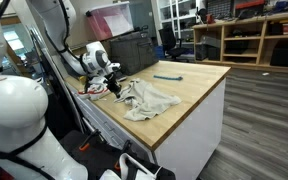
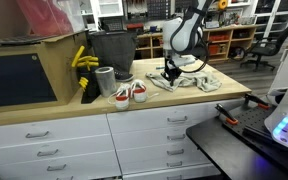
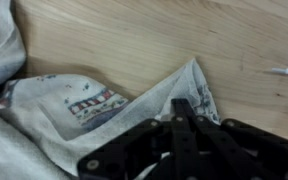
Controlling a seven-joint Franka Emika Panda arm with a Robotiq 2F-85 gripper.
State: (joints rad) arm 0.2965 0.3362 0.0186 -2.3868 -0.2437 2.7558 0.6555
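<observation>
A crumpled grey-white cloth [image 1: 150, 99] with a printed patch [image 3: 89, 104] lies on the wooden worktop [image 1: 189, 85]; it also shows in the other exterior view as the cloth [image 2: 191, 81]. My gripper [image 3: 181, 110] points down at the cloth's edge. Its black fingers are pressed together, with a fold of the fabric [image 3: 189, 82] bunched at their tips. In the exterior views the gripper [image 1: 114, 88] [image 2: 171, 72] sits low on the worktop, at one end of the cloth. The cloth lies under the fingertips.
A thin blue tool [image 1: 167, 76] lies on the worktop beyond the cloth. At the counter's other end stand a pair of red-and-white shoes [image 2: 129, 94], a grey cup [image 2: 105, 82], a black bin [image 2: 112, 50] and a large box [image 2: 24, 65].
</observation>
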